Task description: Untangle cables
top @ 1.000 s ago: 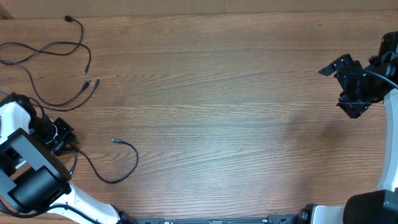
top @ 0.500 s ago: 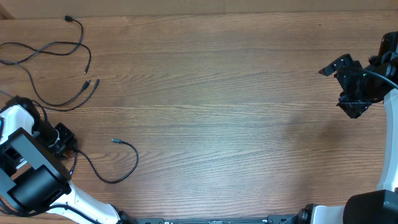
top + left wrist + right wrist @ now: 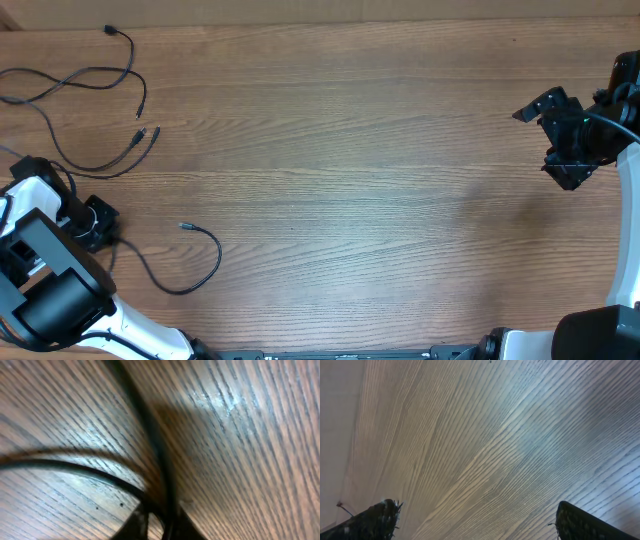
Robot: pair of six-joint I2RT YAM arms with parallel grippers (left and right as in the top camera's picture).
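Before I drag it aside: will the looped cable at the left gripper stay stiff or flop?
Probably floppy: the looped cable lies in a slack curve, so it should trail and reshape. Likely light, being thin. It might slip from the left gripper's narrow pinch.

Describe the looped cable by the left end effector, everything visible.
The looped cable is a thin, black, flexible cord, rubbery-looking. Its small plug end lies free on the wooden table. From there the cord runs right, bends down and back left in an open loop, flat on the wood, into the left end effector. In the left wrist view the fingertips appear closed on it. It lies apart from the other cables.
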